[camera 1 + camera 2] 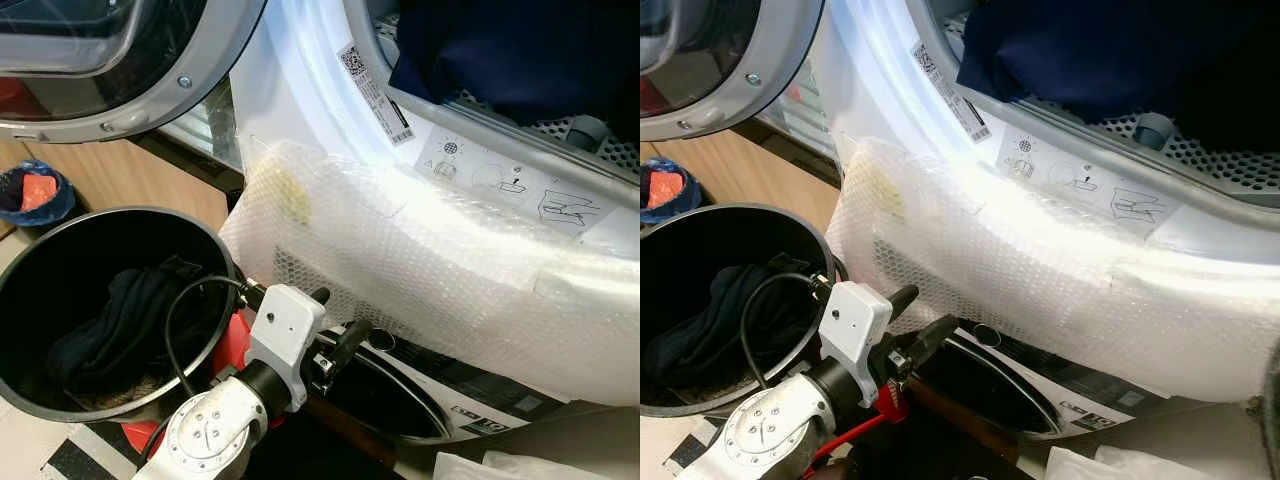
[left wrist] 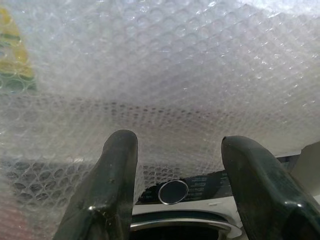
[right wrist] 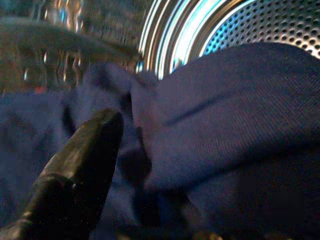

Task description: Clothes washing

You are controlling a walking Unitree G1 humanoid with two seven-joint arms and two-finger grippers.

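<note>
- The loading step looks to be in hand: a dark blue garment (image 1: 480, 50) lies in the mouth of the upper machine's drum (image 3: 260, 30), on its perforated metal wall.
- The right pincer (image 3: 85, 165) is inside that drum, right against the blue cloth. One black finger shows, lying on the folds; whether it is spread or pinching the fabric I cannot tell.
- The left pincer (image 1: 335, 335) hangs low with its fingers spread and nothing between them, pointing at the bubble wrap (image 1: 420, 250) taped over the machine's front below the door opening.
- Beside the left arm stands a black basket (image 1: 60, 230) with more dark clothes (image 1: 120, 320) heaped at the bottom, so the job seems only partly done.
- The round door (image 1: 130, 100) is swung open above the basket.
- My guess for the next move: the right arm leaves the blue piece deep in the drum and comes out without dragging cloth over the rim, then the basket gets another reach.
</note>
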